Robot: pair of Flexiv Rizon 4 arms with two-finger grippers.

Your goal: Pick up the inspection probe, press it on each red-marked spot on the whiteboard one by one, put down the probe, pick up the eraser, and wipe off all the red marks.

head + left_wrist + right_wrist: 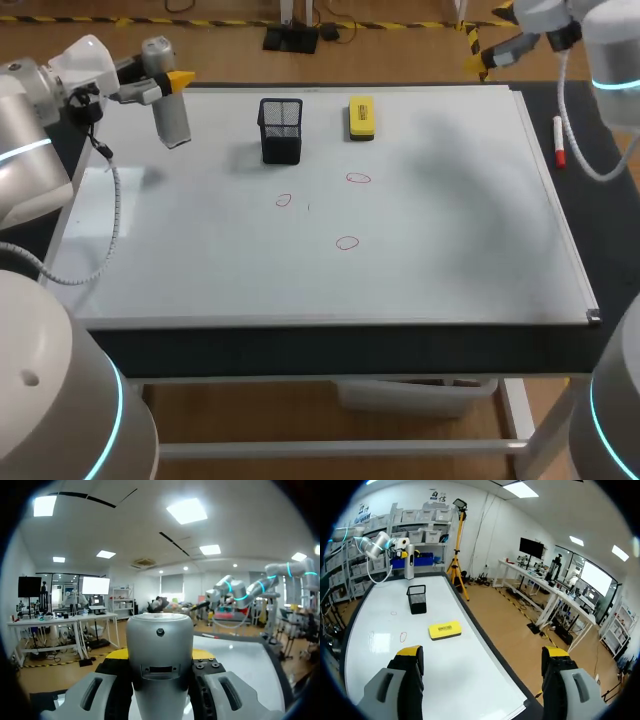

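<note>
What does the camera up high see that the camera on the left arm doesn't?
Only the head view shows the three red marks, the black mesh cup and the yellow eraser. Only the left wrist view shows, up close, the left claw squeezing the grey probe from both sides. Both show the probe, the whiteboard and the right arm.

You see your left gripper [172, 84] gripping the grey inspection probe [175, 125] over the whiteboard's [450, 250] far left corner, well apart from the three red marks [347, 242], black mesh holder [281, 130] and yellow eraser [361, 117].
</note>
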